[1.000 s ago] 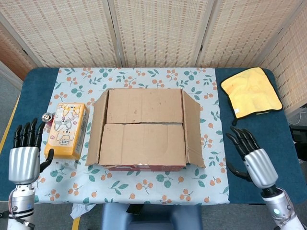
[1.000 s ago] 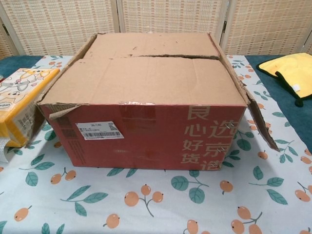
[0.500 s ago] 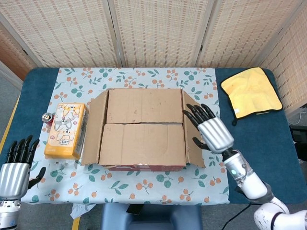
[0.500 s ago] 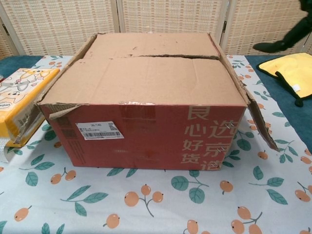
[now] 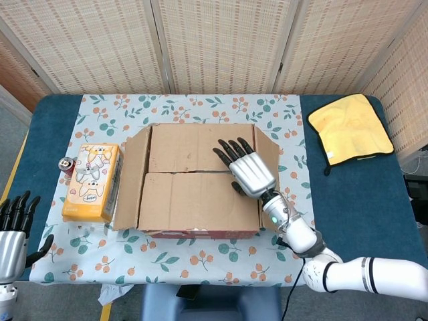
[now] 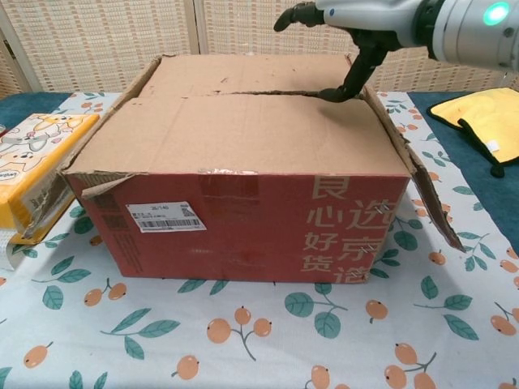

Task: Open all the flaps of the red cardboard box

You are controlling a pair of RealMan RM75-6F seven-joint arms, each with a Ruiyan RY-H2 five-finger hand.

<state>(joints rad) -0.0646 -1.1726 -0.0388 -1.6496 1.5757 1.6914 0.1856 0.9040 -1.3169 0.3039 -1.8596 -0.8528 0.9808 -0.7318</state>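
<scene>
The red cardboard box sits mid-table with its two long top flaps lying flat and closed. Both short side flaps, the left flap and the right flap, splay outward. My right hand hovers flat over the right end of the top, fingers spread, holding nothing. Its thumb reaches down to the seam between the long flaps. My left hand is at the table's front left corner, open and apart from the box.
An orange tissue pack lies just left of the box, with a small can at its left. A yellow cloth lies at the back right. The floral tablecloth covers the middle of the blue table.
My right hand has moved left from beside the box's right flap to above the top seam. My left hand has dropped lower toward the frame's corner.
</scene>
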